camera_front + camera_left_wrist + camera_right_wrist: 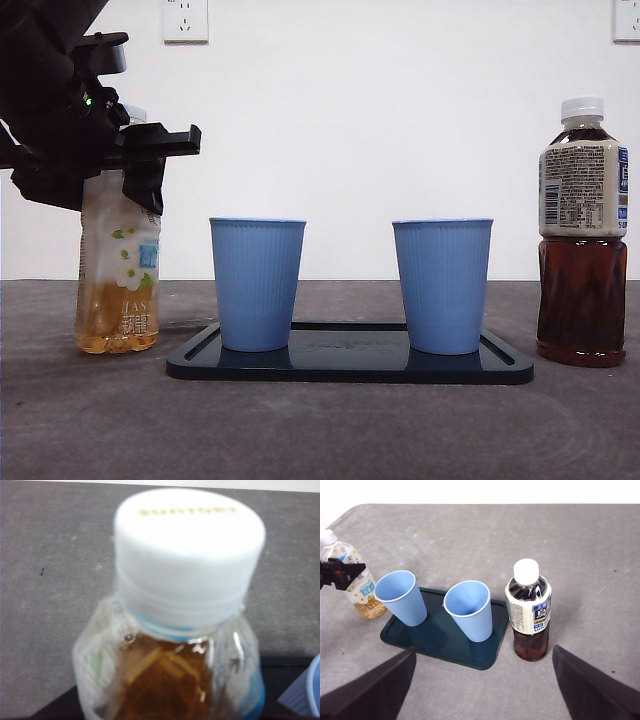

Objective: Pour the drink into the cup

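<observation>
On the table's far side from the dark bottle (583,235), the left gripper (135,170) looks clamped on the pale tea bottle (118,265), though its jaws are hidden. Cap (189,545) is still on and both cups (257,283) look empty, so pouring hasn't started; right gripper (482,682) hangs wide open, waiting

Bottle (175,680): clear plastic, very close and blurred, filling most of the view; amber drink inside.
Cap (189,555): white, screwed on, faint gold lettering on top, unreadable.
Neck ring (165,629): light blue band just under the cap.
Bench (50,580): grey, speckled, behind the bottle.
Tray (285,672): dark edge beside the bottle.
Cup (314,690): blue sliver at the picture's edge.
</observation>
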